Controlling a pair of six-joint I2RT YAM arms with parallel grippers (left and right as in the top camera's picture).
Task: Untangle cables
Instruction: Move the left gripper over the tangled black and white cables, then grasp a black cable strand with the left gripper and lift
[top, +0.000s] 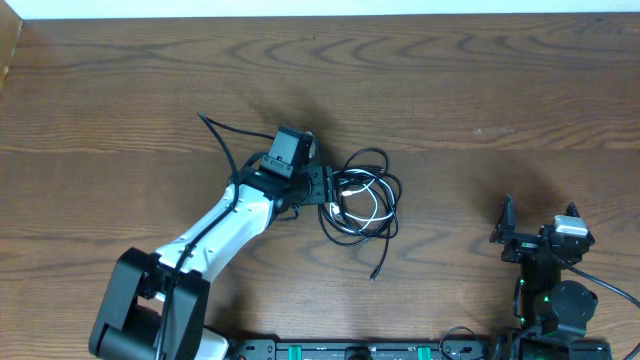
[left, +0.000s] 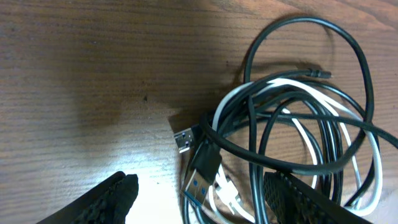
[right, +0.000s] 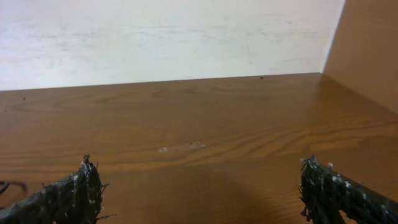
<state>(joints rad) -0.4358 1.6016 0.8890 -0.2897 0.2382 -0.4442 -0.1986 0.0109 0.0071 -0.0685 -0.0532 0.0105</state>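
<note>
**A:** Your table (top: 480, 80) fills the overhead view: dark brown wood, with the grain running side to side.

**B:** Look along its far edge. A white wall (right: 174, 37) stands right behind it and meets the tabletop in your right wrist view.

**A:** At the right end a brown wooden side panel (right: 367, 50) rises and joins that wall in a corner.

**B:** There's a pale scuff (right: 180, 147) on the wood there, out in the open.

**A:** In your left wrist view there's a small dark speck (left: 146, 98) in the grain, and shadow lies over the upper left.

The cables (top: 365, 198) block mid-table beside the left tool (top: 336, 192); open table (top: 480, 90) elsewhere
</note>
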